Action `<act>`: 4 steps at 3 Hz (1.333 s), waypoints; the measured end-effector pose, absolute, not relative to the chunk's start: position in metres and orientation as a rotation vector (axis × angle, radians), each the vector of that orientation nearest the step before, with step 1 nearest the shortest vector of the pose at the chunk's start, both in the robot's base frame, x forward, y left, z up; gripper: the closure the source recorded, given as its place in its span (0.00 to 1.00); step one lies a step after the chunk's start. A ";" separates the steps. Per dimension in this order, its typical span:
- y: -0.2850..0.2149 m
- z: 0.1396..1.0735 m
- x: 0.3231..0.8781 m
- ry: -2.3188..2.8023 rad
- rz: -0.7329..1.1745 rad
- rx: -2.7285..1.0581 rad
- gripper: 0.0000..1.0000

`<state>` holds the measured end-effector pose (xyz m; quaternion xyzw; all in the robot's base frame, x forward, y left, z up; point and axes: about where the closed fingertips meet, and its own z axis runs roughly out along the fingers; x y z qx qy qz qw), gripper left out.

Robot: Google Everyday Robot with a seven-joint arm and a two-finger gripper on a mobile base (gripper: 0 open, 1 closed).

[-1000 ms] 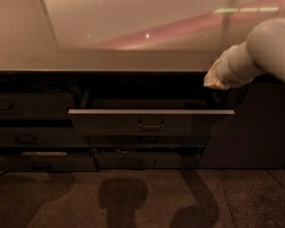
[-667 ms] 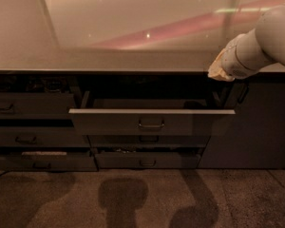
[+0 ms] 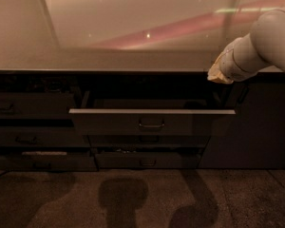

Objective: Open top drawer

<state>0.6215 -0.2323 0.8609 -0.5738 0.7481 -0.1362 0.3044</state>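
The top drawer (image 3: pixel 128 123) stands pulled out from the dark cabinet, its wide grey front carrying a small loop handle (image 3: pixel 151 125) at centre. Its inside is in shadow. My white arm comes in from the upper right, and the gripper (image 3: pixel 217 75) at its end hangs above the drawer's right end, level with the counter edge. It is apart from the handle and touches nothing that I can see.
A pale glossy countertop (image 3: pixel 109 56) runs over the cabinet. Shorter drawer fronts (image 3: pixel 147 159) sit below the open one, and another bank of drawers (image 3: pixel 28 137) stands at the left. Dark carpet (image 3: pixel 142 198) with shadows lies in front.
The arm and gripper have barely moved, and the gripper is still above the drawer's right end. The drawer has stayed pulled out.
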 end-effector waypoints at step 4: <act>-0.244 0.709 0.652 2.198 -0.279 -1.756 1.00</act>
